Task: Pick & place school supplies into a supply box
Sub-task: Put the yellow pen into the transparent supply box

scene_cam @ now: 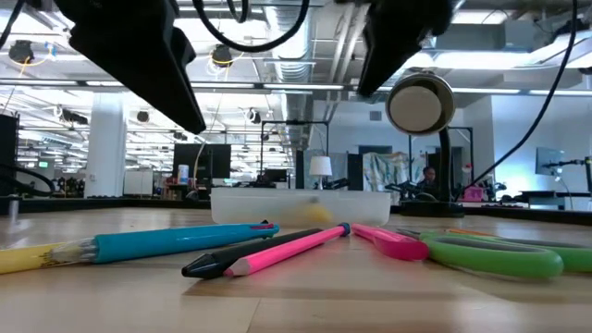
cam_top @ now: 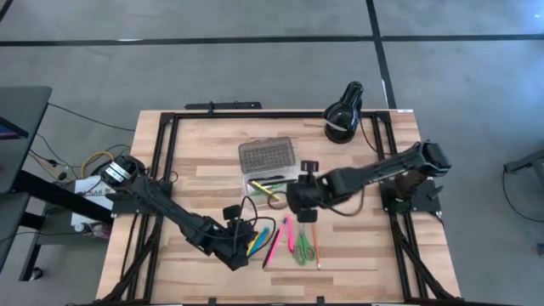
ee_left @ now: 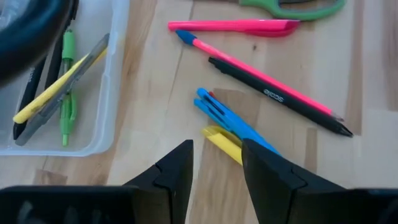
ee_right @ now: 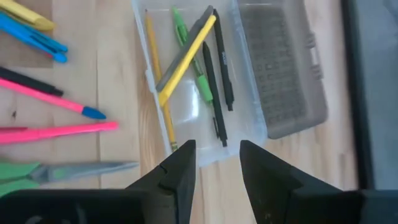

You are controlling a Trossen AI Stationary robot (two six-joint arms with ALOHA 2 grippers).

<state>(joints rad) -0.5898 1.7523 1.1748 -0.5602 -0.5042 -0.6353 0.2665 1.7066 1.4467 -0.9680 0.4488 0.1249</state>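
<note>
Pink pencil [scene_cam: 287, 250] and black pen [scene_cam: 242, 255] lie side by side up front, tips toward the low camera. My left gripper [ee_left: 216, 163] hangs parted above the blue pen [ee_left: 231, 118], which hides most of something yellow, maybe a highlighter [ee_left: 222, 141]. Right gripper [ee_right: 217, 163] hovers parted, empty, over the supply box [ee_right: 245, 102], pens inside lying lengthwise.

Open-plan lab: exposed ceiling ducts [scene_cam: 305, 42], distant workstations [scene_cam: 199, 162].

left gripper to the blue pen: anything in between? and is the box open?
Nothing visible. The left gripper hangs open right above the blue pen, which lies against a yellow pen. The supply box is open, lid folded flat; the right gripper hovers over it, though.
</note>
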